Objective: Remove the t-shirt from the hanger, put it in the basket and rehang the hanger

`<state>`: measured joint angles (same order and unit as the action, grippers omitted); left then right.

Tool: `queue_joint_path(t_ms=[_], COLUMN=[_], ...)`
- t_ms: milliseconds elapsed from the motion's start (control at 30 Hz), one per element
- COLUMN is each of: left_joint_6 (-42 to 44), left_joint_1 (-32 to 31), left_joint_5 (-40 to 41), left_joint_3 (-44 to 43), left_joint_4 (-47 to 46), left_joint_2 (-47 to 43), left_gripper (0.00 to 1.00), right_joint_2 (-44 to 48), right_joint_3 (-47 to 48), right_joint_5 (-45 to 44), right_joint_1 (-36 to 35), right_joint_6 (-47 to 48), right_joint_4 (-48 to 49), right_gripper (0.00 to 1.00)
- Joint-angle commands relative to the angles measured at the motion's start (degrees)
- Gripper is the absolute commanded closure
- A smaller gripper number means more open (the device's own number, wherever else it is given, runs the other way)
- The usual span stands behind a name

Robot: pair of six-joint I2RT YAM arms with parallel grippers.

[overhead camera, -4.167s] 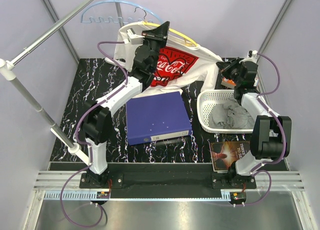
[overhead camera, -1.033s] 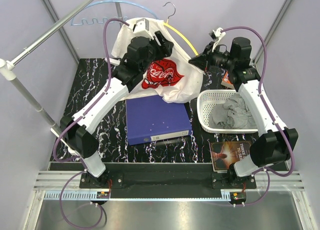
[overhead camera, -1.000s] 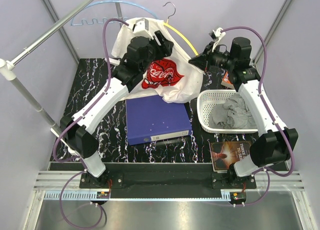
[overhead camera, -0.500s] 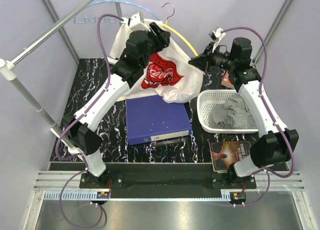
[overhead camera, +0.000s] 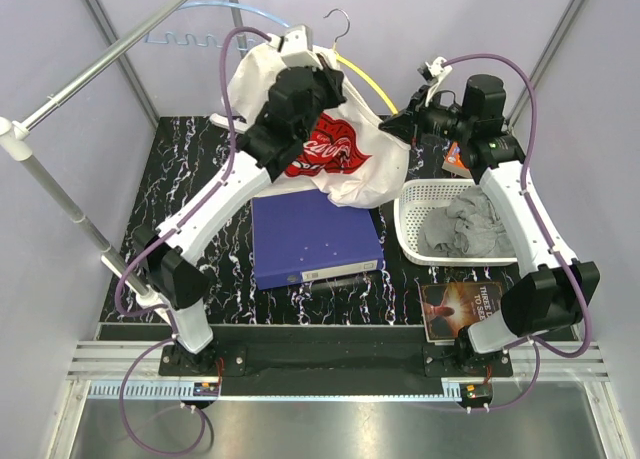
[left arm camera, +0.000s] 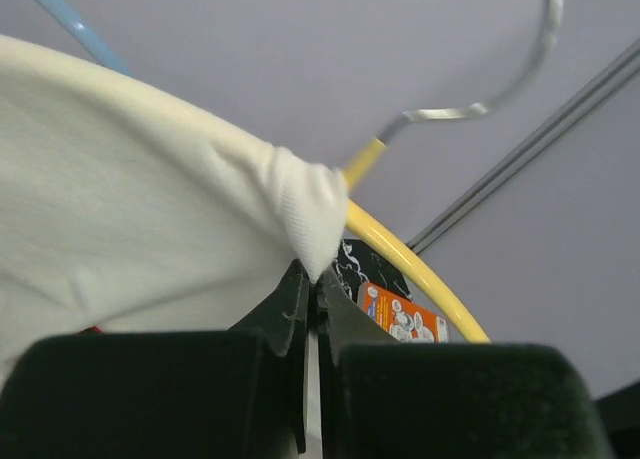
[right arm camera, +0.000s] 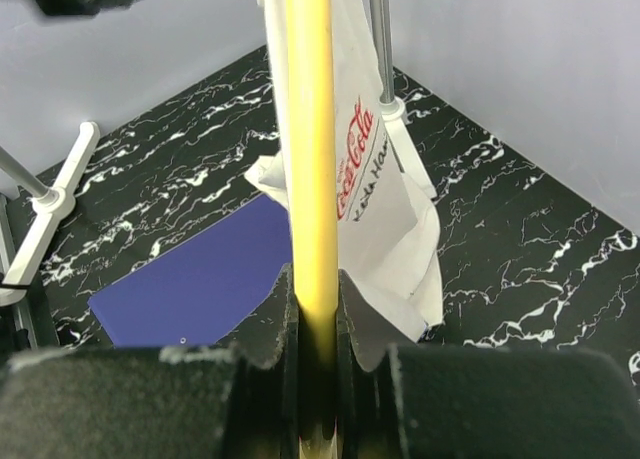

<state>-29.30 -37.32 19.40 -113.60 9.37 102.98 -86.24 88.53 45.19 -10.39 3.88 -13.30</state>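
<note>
Left fingers [left arm camera: 286, 319] pinch the t-shirt [left arm camera: 150, 229] edge — right fingers [right arm camera: 285, 341] clamp the hanger [right arm camera: 308, 129].

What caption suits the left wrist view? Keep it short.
Left gripper pinching a fold of the white t-shirt beside the yellow hanger.

Pale lilac walls [overhead camera: 40, 19] enclose a black, white-veined counter [overhead camera: 175, 154]. A grey clothes rail [overhead camera: 100, 62] slants across the far left; aluminium rails [overhead camera: 110, 359] line the near edge.
</note>
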Motion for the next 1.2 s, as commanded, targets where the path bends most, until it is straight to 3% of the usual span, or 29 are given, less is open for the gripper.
queue_joint_path(t_ms=[0,100,233,300,333,400,600,733,867,1167], left_joint_6=[10.3,13.74,9.89,8.04,6.99,6.97,4.87,6.44,6.01,2.23], left_joint_1=[-7.31,-8.82,-8.56,-7.86,-7.68,-6.54,1.63,4.97,6.82,6.91], left_joint_5=[2.57,1.7,8.45,9.08,8.99,6.8,-10.42,-17.19,-24.92,-23.09], left_joint_3=[6.45,8.66,5.32,7.68,10.91,13.66,11.31,-3.07,-11.45,-13.14], left_joint_4=[-12.24,-16.13,-8.33,-7.34,-7.87,-9.19,-10.78,-4.89,-4.09,-8.4], left_joint_2=[-7.07,-7.88,-7.26,-9.28,-10.24,-13.23,-15.01,-9.3,-2.44,0.64], left_gripper=[1.0,1.0,1.0,0.8,0.54,0.45,0.44,0.49,0.5,0.52], right_joint_2=[-0.77,-1.22,-0.6,-0.07,0.1,0.45,1.07,1.42,1.42,0.81], right_joint_3=[4.89,4.72,3.76,3.4,3.4,3.4,3.14,3.14,3.49,3.84], right_joint_5=[0.34,-0.18,-1.15,-1.51,-1.33,-0.11,2.27,3.24,4.11,4.38], right_joint_1=[-0.68,-1.21,-1.21,-1.21,-1.21,-1.21,-1.21,-1.21,-1.21,-1.29], right_joint_6=[1.13,1.92,1.92,2.1,2.1,2.1,1.92,1.75,1.66,1.83], right_joint_4=[1.97,1.26,1.96,2.4,2.4,2.49,2.93,2.67,2.14,1.96], right_gripper=[1.0,1.0,1.0,1.0,1.0,1.0,1.0,1.0,1.0,1.0])
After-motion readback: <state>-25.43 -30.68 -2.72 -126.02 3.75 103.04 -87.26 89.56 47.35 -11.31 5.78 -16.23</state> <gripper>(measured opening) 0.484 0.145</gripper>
